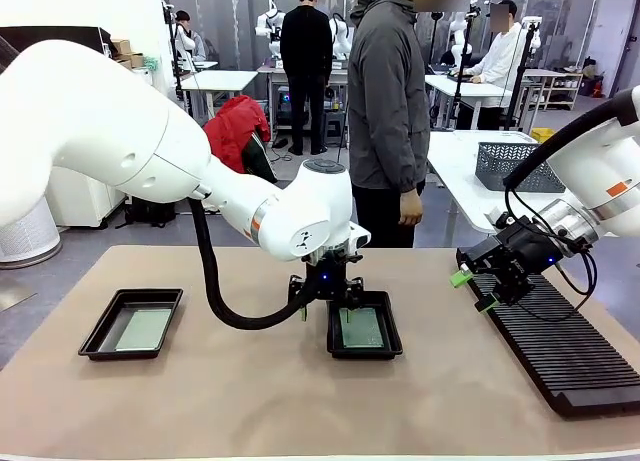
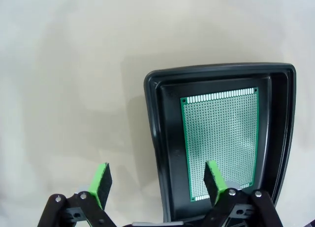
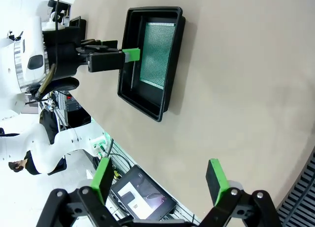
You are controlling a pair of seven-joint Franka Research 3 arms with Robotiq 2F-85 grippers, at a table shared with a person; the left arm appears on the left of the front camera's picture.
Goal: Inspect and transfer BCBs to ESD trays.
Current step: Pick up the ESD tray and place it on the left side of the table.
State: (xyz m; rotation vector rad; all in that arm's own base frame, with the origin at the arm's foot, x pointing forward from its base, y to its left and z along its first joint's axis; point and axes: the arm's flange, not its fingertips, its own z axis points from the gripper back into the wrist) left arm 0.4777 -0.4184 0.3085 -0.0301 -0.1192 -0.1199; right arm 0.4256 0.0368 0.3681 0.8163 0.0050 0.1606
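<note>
Two robot arms work over a table with two black trays, each holding a green board.

The left gripper (image 2: 156, 182), jaws open and empty, hangs over the middle tray (image 2: 153, 138); its board (image 2: 221, 138) lies flat below one finger. The right gripper (image 1: 473, 291), also open, hovers empty near the rack (image 1: 570, 356). The other tray (image 1: 100, 333) and board (image 1: 144, 329) lie well apart.

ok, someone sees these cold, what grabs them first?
Probably the left arm's end effector hanging open over the centre ESD tray, a green BCB lying flat inside. Next, the second ESD tray at table left, also holding a board. On the right, the right end effector sits open above the far end of the long black slotted rack, with a person standing at the far side.
</note>
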